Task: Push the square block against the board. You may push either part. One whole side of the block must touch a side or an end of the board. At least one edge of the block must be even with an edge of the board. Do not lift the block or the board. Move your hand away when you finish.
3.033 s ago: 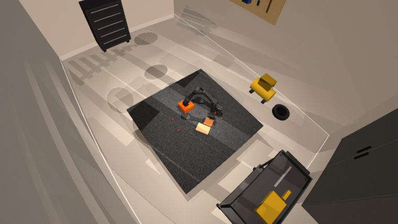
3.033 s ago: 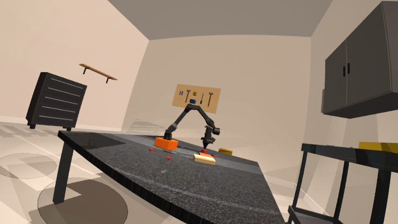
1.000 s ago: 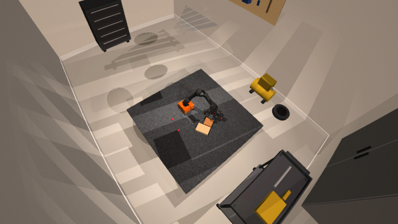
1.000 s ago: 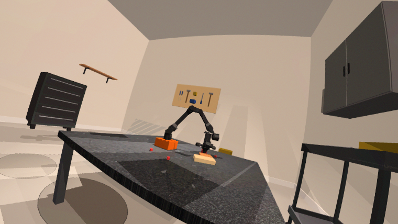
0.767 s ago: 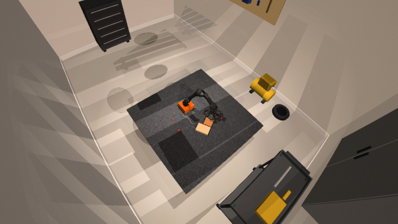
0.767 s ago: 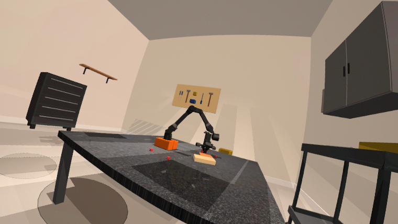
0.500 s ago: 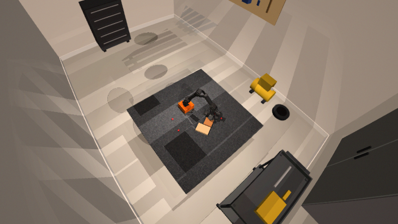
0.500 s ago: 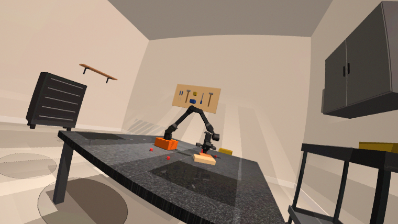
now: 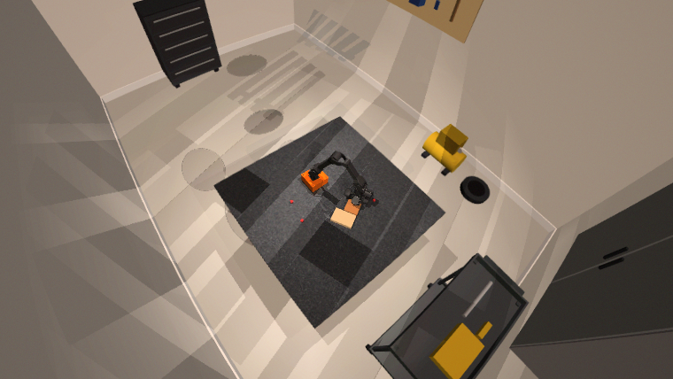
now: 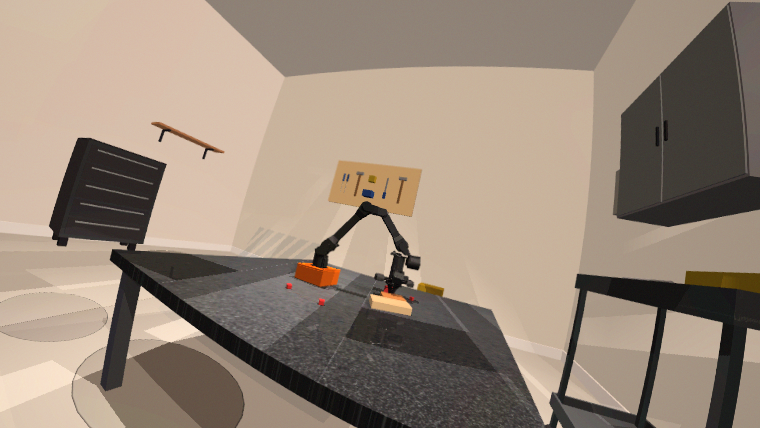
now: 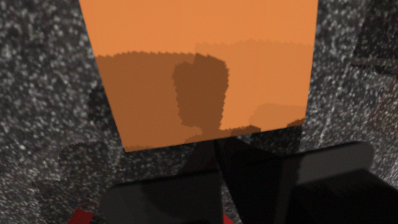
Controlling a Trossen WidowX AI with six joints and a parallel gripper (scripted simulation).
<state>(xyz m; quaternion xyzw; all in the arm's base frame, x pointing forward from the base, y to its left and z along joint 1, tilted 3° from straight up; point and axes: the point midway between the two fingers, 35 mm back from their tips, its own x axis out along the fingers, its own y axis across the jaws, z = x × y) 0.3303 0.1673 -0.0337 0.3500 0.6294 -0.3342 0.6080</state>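
The orange-brown square block lies flat on the dark table beside the long side of the pale board. In the top view they look in contact or nearly so, and the block's right edge looks about even with the board's right end; a small gap or offset cannot be ruled out. My gripper is shut and empty, pointing down at the block's side away from the board. In the wrist view the fingertips are close to that side; contact is unclear. The board is out of the wrist view.
Small red cubes lie on the table: one right of the gripper, two to the left. Red pieces show partly behind the fingers. The orange arm base stands behind left.
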